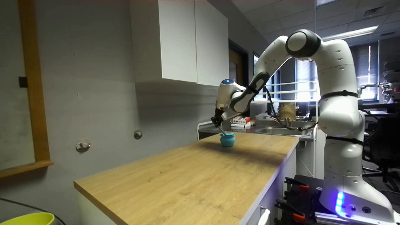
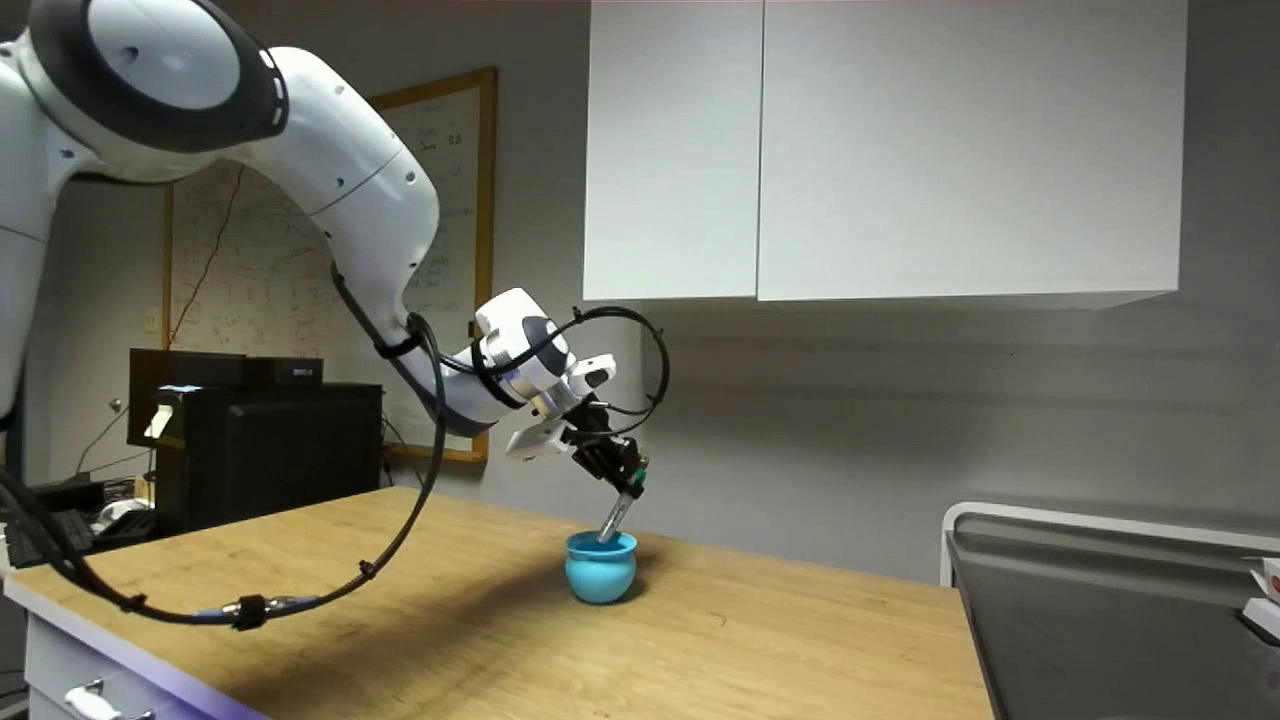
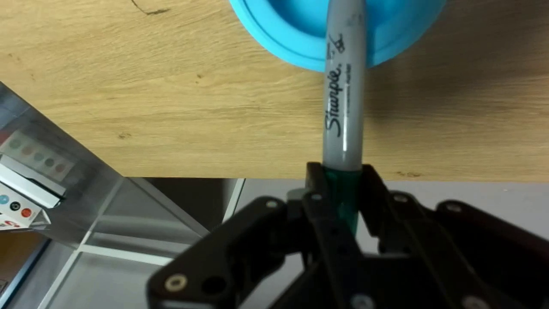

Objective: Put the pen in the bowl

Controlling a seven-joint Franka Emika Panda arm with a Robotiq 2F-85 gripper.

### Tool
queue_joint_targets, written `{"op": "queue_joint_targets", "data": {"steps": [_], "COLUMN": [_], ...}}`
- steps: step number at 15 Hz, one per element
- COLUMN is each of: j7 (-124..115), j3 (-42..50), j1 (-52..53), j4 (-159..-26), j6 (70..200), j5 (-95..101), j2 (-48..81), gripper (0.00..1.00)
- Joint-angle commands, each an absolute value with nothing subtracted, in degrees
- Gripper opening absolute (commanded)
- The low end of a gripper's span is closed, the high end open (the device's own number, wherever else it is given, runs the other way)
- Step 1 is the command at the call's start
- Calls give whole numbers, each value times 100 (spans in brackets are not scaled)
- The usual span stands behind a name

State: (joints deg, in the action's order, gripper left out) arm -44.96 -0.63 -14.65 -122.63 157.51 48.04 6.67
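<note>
The pen is a grey marker with a green cap; its barrel shows in the wrist view (image 3: pixel 343 98) and in an exterior view (image 2: pixel 616 516). My gripper (image 3: pixel 342 169) is shut on the pen at its green cap end. The small teal-blue bowl (image 2: pixel 600 574) stands upright on the wooden countertop and also shows at the top of the wrist view (image 3: pixel 296 53). The pen slants down over the rim, and its lower end appears to be inside the bowl's mouth. Its tip is hidden. The gripper is above and to one side of the bowl, clear of it.
The wooden countertop (image 1: pixel 187 178) ends at a wall on one side. White cabinets (image 2: pixel 880 150) hang above it. A dark metal counter (image 2: pixel 1110 610) with boxes (image 1: pixel 241 120) and a sink (image 1: pixel 281 131) adjoins its end. A black cable (image 2: pixel 400 545) hangs from the arm.
</note>
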Motion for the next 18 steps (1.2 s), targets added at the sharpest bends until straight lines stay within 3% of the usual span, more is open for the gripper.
{"op": "queue_joint_targets", "data": {"steps": [1, 18], "j7": [-4806, -6328], "j3": [47, 299], "j1": [-1467, -1392], "j4": [-11982, -12313], "j6": [15847, 16119], "j5": [5086, 6080], "j2": [963, 807], "gripper": [8, 8]}}
